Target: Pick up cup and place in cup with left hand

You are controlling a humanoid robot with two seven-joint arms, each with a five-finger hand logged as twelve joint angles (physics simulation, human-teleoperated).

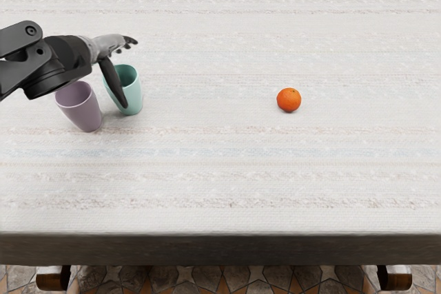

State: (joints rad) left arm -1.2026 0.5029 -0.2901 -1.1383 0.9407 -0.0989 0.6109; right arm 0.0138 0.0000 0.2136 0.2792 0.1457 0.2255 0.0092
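Mauve cup (83,111) beside pale-teal cup (135,93)

At the left of my view, I see a purple cup (81,110) standing upright just beside a teal cup (134,93), also upright; both narrow downward.

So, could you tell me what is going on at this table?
The robot's left hand is open over the pale teal tapered cup, its thumb hanging down across the cup; whether it touches is unclear. It does not appear to be gripping anything. The muted purple tapered cup stands beside the teal one, partly hidden by the arm, so neither cup is inside the other. A small round orange sits farther right on the table.
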